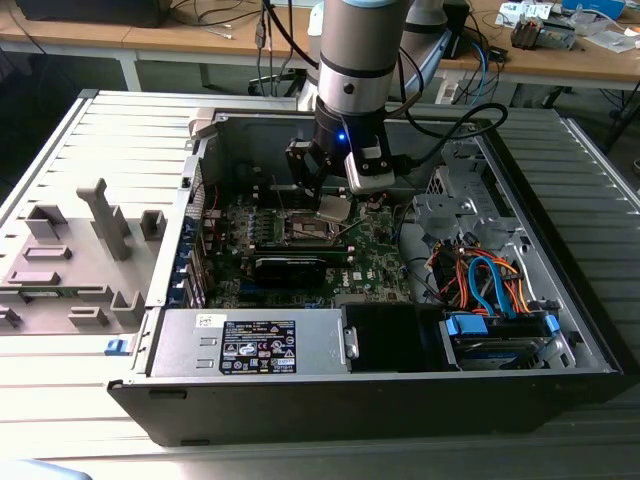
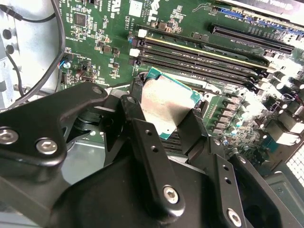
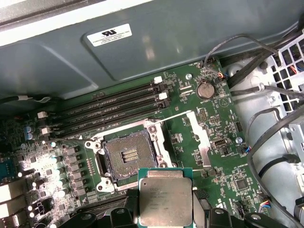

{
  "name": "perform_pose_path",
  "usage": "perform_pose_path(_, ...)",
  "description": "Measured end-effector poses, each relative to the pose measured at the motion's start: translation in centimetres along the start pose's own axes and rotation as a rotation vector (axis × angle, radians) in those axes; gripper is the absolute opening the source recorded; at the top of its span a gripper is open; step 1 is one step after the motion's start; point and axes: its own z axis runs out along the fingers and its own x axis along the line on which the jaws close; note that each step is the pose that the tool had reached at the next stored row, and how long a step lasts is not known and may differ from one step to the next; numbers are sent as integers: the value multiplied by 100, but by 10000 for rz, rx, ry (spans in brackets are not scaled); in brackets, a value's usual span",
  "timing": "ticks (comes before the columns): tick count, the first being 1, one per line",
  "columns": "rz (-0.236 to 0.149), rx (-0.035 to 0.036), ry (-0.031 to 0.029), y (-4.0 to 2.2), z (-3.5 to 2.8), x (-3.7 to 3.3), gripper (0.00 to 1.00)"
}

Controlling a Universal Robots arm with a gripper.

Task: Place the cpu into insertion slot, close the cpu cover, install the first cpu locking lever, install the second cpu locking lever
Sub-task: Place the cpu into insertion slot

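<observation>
Looking into the open computer case (image 1: 380, 405) in the exterior view, you see the arm (image 1: 352, 60) reaching down over the middle of the motherboard (image 1: 375, 250). Its wrist blocks the back edge of the board from that camera. The power supply (image 1: 250, 345) fills the case's front corner on the exterior view's left.

Your gripper (image 1: 330, 205) is clamped on the cpu (image 1: 333, 208). In the second wrist view the two black fingers (image 2: 137, 118) press against opposite edges of the chip (image 2: 164, 107), parted only as far as the chip is wide. The gripper's body hides the board beneath it there, socket included.

The first wrist view gives you what the others do not: the insertion slot (image 3: 127, 156) lies uncovered with its contact field bare, near the board's middle. The cpu (image 3: 165, 202) hangs metal top up just beside it, over the socket's border on the side away from the memory slots (image 3: 109, 107), not seated. The fingertips show at that picture's edge. In the exterior view the socket (image 1: 305, 228) is a small dark square under the chip, too small to read its details.
</observation>
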Motion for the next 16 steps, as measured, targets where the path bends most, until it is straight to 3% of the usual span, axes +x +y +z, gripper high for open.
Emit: perform_pose_path(16, 118, -2, -5, 0, 5, 0, 55)
